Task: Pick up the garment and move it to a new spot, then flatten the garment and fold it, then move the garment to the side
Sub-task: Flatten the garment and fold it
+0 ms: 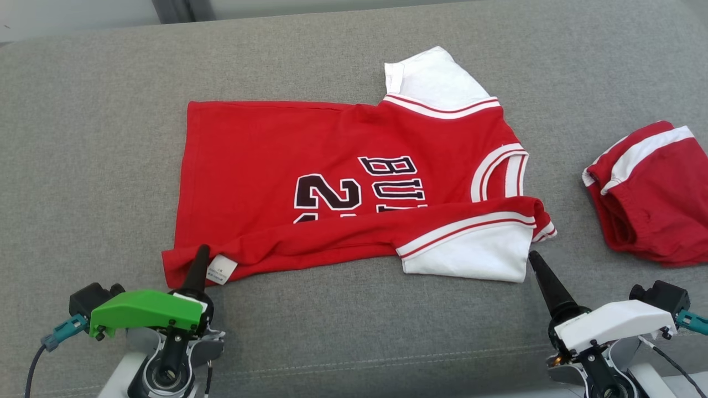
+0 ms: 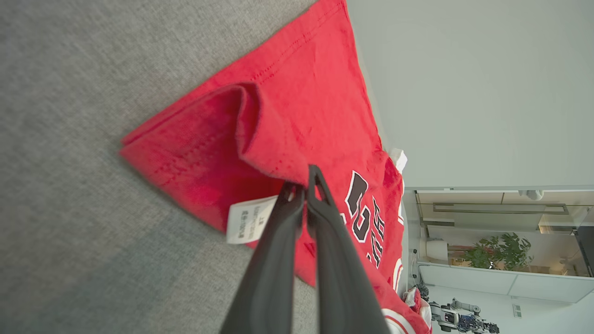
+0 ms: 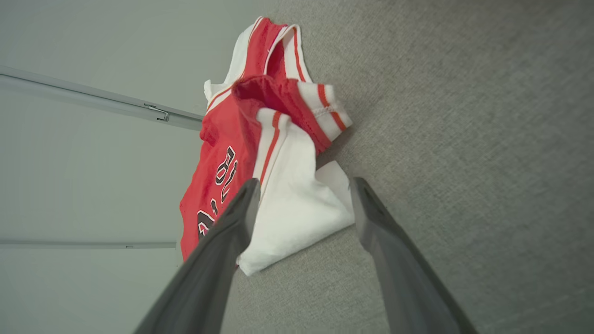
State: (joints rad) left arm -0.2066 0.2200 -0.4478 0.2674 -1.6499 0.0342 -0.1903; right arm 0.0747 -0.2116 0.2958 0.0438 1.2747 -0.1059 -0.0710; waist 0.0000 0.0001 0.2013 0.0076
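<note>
- Jersey (image 1: 343, 166) sits mid-cushion on the grey cushion (image 1: 83, 138), mostly flat. Near long edge is rolled over onto the print, collar end toward the robot's right.
- Handling, my read: thin knit, v. light, totally limp. No stiffness, so it'll sag & trail from any single grip pt. Not fragile, not slippery. Prob. clings to the woven cover, so lift before shifting or it bunches.
- Left pincer (image 2: 306, 185): pressed together, pinching the rolled hem fold right beside the label (image 2: 248, 218).
- Right pincer (image 3: 304, 185): spread wide, a finger either side of the near sleeve (image 3: 297, 218), gripping nothing.
- Best holds IMO: doubled hem corner & the sleeve/shoulder band. Thicker layers there, less slip, and two pts on the same edge keep it taut.
- Surface: grey woven upholstery, looks soft w/ some give, so pressing flat should work ok.
- Red shorts (image 1: 652, 193) w/ white stripe lie well apart to the right. Mind them when moving the jersey aside.
- Room: pale wall (image 2: 464, 93) behind, potted plant (image 2: 499, 250) far off.
</note>
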